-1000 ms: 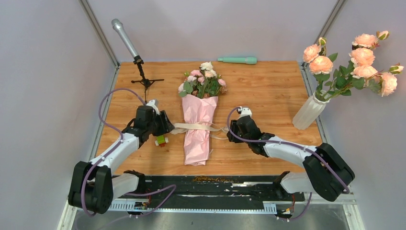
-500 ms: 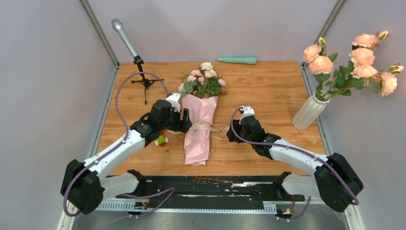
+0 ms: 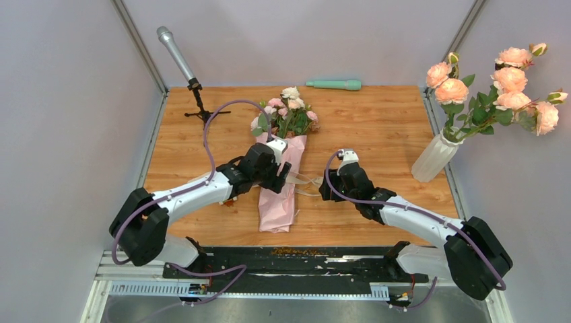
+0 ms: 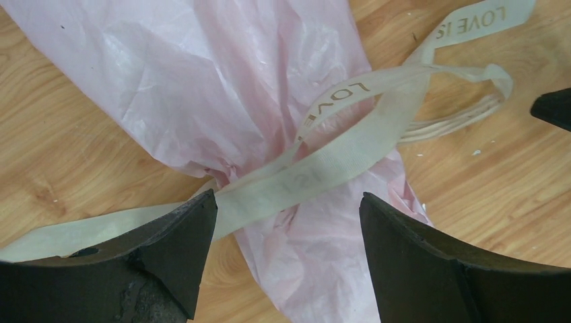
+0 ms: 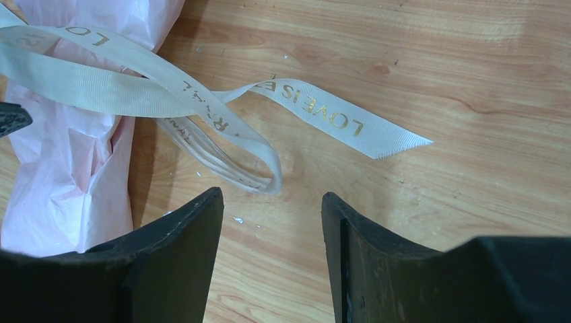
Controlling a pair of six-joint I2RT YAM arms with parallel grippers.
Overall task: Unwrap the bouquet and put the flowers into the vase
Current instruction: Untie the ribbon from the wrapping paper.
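Note:
The bouquet (image 3: 276, 198) lies on the table, its pink paper (image 4: 222, 87) pointing toward me and its small flowers (image 3: 286, 114) at the far end. A cream ribbon (image 4: 337, 158) printed with gold letters runs loosely across the paper. My left gripper (image 4: 289, 198) hovers open right over the ribbon and paper (image 3: 281, 171), with nothing between its fingers. My right gripper (image 5: 271, 195) is open over bare wood just right of the bouquet (image 3: 328, 185), close to the ribbon's loop (image 5: 222, 155) and loose end (image 5: 350, 124). The ribbed white vase (image 3: 431, 158) stands at the right edge.
Large peach roses (image 3: 508, 87) on leafy branches fill the vase. A microphone on a small stand (image 3: 180, 59) is at the back left. A mint-green cylinder (image 3: 334, 85) lies along the back edge. A small coloured block (image 3: 227, 198) peeks out beside my left arm.
My left arm has swung right, from beside the bouquet to over its middle. Both grippers have opened wider. The ribbon, stretched across before, now lies slack.

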